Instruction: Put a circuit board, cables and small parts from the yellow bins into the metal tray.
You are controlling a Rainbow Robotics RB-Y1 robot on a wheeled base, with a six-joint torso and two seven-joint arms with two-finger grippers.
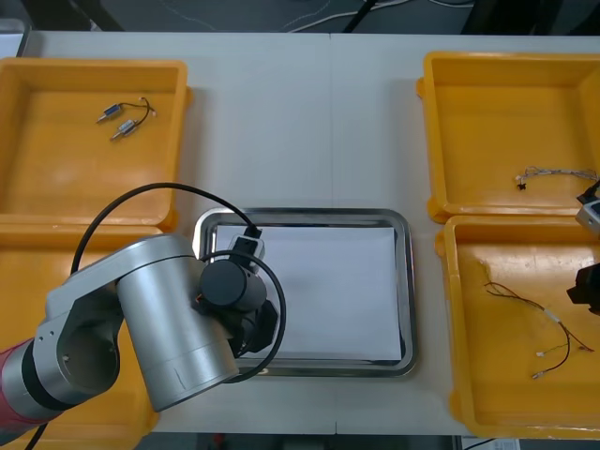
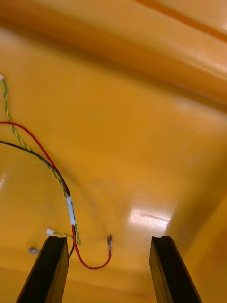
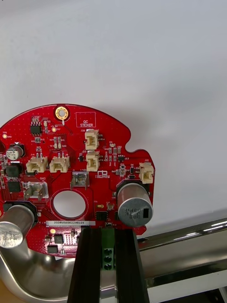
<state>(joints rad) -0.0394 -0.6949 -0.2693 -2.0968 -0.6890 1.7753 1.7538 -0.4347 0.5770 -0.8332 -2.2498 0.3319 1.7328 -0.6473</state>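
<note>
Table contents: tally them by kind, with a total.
Yellow bins: 4
Metal tray: 1
Red circuit board, held by left gripper at the tray: 1
Small metal parts: 2
Cable bundles, one by the open right gripper: 2
Total: 10

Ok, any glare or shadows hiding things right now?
Right wrist view: a glare patch lies on the yellow bin floor ahead of the open right gripper; the cables are readable. Left wrist view: the tray rim mirrors light; the circuit board in the left gripper is evenly lit.
</note>
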